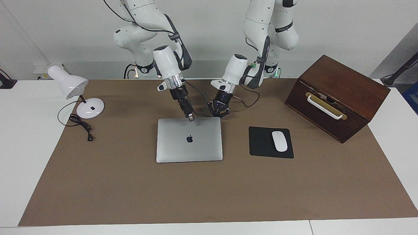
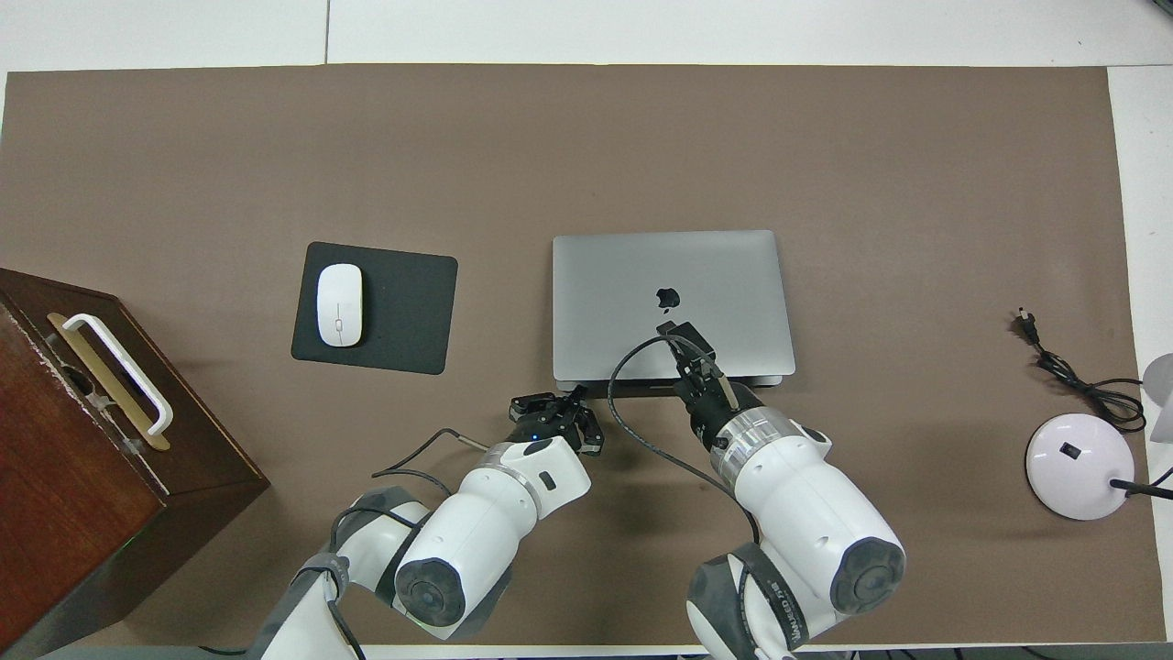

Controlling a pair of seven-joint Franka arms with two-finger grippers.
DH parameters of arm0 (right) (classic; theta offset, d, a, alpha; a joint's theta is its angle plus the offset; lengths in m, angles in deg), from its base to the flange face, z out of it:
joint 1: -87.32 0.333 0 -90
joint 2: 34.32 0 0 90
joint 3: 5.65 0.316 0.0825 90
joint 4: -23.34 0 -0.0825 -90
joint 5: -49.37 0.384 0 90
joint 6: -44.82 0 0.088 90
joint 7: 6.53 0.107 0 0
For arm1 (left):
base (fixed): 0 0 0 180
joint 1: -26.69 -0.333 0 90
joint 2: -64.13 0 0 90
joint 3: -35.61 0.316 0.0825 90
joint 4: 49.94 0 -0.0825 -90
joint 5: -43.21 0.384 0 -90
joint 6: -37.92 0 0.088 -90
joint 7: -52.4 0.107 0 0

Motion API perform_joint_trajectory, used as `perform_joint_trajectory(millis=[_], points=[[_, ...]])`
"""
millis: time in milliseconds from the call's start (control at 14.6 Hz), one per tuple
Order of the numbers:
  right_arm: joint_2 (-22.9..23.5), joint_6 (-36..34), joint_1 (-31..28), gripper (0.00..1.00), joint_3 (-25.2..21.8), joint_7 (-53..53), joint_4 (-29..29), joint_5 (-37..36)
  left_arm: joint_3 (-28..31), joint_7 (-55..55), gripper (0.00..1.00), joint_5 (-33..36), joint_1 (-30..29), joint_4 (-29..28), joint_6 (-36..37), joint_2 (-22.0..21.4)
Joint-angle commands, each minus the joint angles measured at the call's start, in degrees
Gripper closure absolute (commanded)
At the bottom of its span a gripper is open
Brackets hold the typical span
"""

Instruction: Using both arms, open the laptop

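The silver-grey laptop (image 1: 189, 140) lies on the brown mat with its lid down and the apple logo up; it also shows in the overhead view (image 2: 674, 275). My right gripper (image 1: 191, 118) points steeply down with its fingers apart, its tip at the lid's edge nearest the robots, about mid-width; in the overhead view the right gripper (image 2: 683, 335) covers part of the lid. My left gripper (image 1: 219, 113) is open and empty, low over the mat just off the laptop's corner toward the left arm's end; it also shows in the overhead view (image 2: 554, 412).
A black mouse pad (image 1: 263, 143) with a white mouse (image 1: 279, 141) lies beside the laptop toward the left arm's end. A brown wooden box (image 1: 336, 98) with a white handle stands past it. A white desk lamp (image 1: 89, 109) and its cord stand toward the right arm's end.
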Motion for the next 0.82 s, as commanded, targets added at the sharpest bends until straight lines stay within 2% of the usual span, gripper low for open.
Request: perform_joint_trajectory(millis=[0,550,756], points=[[1.3,0.5,-0.3,0.00,0.1,0.7,1.5,0.9,0.3,0.5,1.00,-0.8,0.3,0.4,-1.2,0.4],[1.9,0.4,-0.6,0.00,0.1,0.6,2.4,0.9,0.9,0.6,1.00,-0.9,0.2,0.6,-1.2,0.1],[2.2,-2.2,-0.7,0.00,0.1,0.6,4.5,0.9,1.7,0.6,1.00,-0.9,0.3,0.6,-1.3,0.2]])
